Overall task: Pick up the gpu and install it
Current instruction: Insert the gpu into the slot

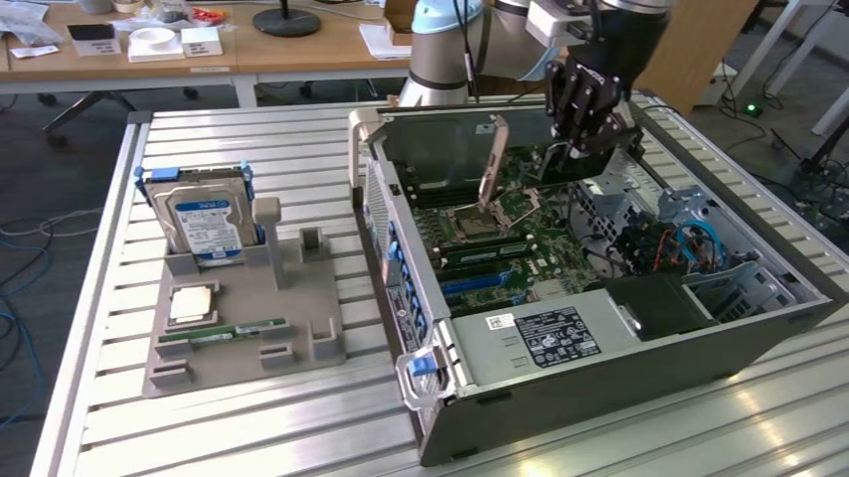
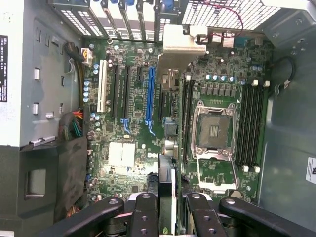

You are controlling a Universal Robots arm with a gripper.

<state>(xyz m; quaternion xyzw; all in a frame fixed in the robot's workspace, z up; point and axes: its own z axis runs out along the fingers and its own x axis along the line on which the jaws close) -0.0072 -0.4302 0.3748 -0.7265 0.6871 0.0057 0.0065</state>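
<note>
Alignment over the board: thin dark gpu [image 2: 167, 182] card pinched in the black two-finger hand [image 2: 171, 210].

My hand is closed partway, with a finger pressed on each face of the gpu. I see the gpu edge-on, hanging above the green motherboard [image 2: 133, 180] inside the open grey computer case [image 1: 597, 397]. Its silver end bracket [image 2: 180, 47] points at the rear slot openings. The card's line runs just beside the long blue slot [image 2: 150, 94], between it and the empty processor socket [image 2: 212, 131]; I cannot tell which slot lies under it. To do this well, I judge the card must stay upright and square to its slot, with the bracket lined up on its rear opening and the pressure even. A tilt could jam the contacts. The silver blue-labelled hard drive [image 1: 206, 214] stands well apart on the slatted metal tabletop [image 1: 239, 139].
</note>
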